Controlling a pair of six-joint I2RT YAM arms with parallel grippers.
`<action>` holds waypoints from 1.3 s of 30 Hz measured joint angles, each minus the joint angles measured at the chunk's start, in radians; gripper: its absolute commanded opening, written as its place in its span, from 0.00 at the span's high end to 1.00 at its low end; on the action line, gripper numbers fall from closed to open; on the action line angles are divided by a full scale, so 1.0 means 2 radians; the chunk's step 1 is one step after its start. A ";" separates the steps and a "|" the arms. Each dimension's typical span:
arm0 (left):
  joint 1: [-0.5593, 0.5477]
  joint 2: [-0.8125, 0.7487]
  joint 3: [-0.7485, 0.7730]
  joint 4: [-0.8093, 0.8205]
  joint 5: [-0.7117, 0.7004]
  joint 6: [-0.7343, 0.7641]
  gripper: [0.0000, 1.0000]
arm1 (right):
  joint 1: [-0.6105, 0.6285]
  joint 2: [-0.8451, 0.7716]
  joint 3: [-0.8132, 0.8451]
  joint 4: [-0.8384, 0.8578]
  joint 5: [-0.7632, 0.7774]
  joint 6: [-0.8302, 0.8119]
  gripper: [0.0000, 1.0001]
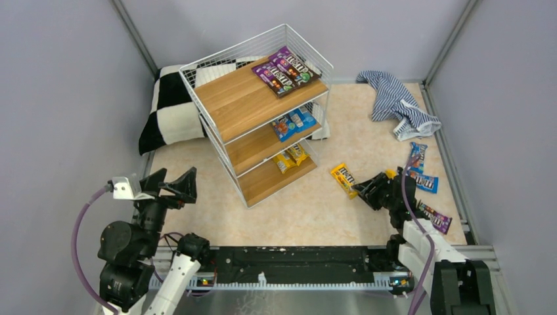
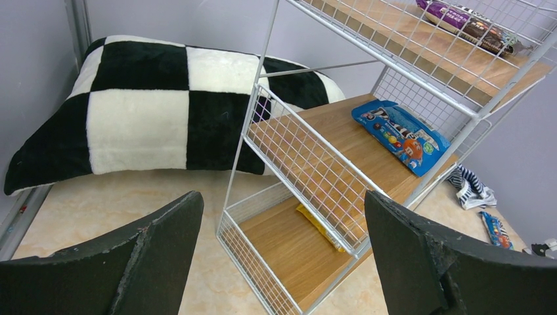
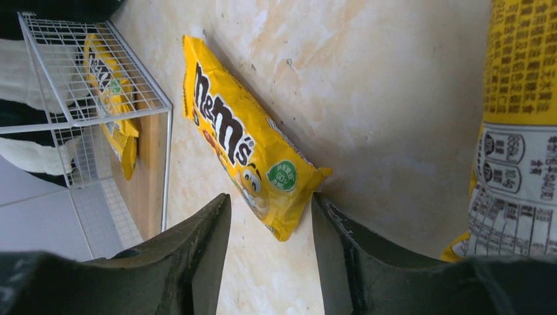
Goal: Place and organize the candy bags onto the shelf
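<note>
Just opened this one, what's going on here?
A two-arm robot is stocking the shelf: purple bags on the top board, blue bags on the middle, yellow bags on the bottom. The right gripper, jaws open, hovers low at one end of a loose yellow bag on the table, not gripping it. Two loose blue bags and a loose purple bag lie further right. The left gripper is open and empty, facing the shelf.

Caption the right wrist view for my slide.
Right gripper open at the end of a yellow candy bag lying on the table, shelf at left.
</note>
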 measured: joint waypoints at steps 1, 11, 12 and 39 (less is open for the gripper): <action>0.000 0.000 0.000 0.000 0.000 0.000 0.02 | 0.000 0.003 -0.002 0.008 0.001 0.001 0.58; 0.000 0.000 0.000 0.000 0.008 -0.007 0.02 | 0.000 0.021 -0.008 0.048 0.006 -0.011 0.98; 0.000 0.001 0.000 0.000 0.008 -0.008 0.02 | 0.000 0.017 -0.007 0.042 0.004 -0.015 1.00; 0.000 0.012 0.004 0.015 0.020 -0.027 0.02 | 0.000 0.087 0.134 -0.170 -0.015 -0.041 0.36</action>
